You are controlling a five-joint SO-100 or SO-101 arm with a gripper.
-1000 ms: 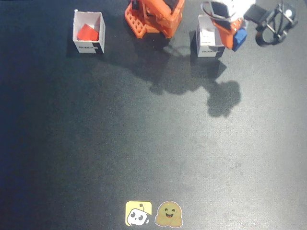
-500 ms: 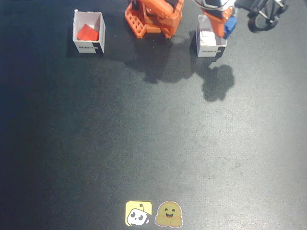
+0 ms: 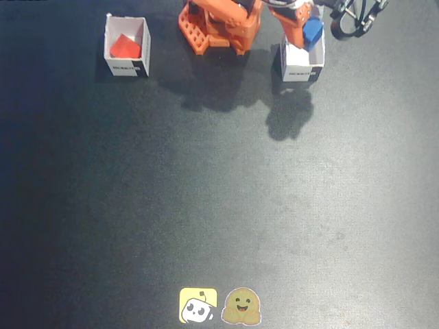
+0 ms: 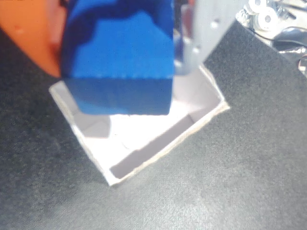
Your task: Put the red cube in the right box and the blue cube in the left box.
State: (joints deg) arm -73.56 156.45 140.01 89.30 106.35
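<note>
In the fixed view the red cube (image 3: 125, 46) lies inside the white box (image 3: 126, 66) at the top left. My gripper (image 3: 306, 33) is shut on the blue cube (image 3: 313, 30) and holds it over the other white box (image 3: 300, 69) at the top right. The wrist view shows the blue cube (image 4: 120, 57) clamped between an orange finger (image 4: 29, 38) and a pale grey finger (image 4: 204, 33), above the far part of that open box (image 4: 144, 155). Nothing lies in the part of that box that shows.
The orange arm base (image 3: 219, 24) stands between the two boxes at the top edge. A black ring-shaped fixture (image 3: 353, 17) sits right of the gripper. Two stickers (image 3: 198, 305) (image 3: 241, 306) lie at the bottom middle on the dark mat.
My gripper carried the blue cube leftward and toward the top edge, from beside the right-hand box to over it. The red cube and both boxes stayed put.
</note>
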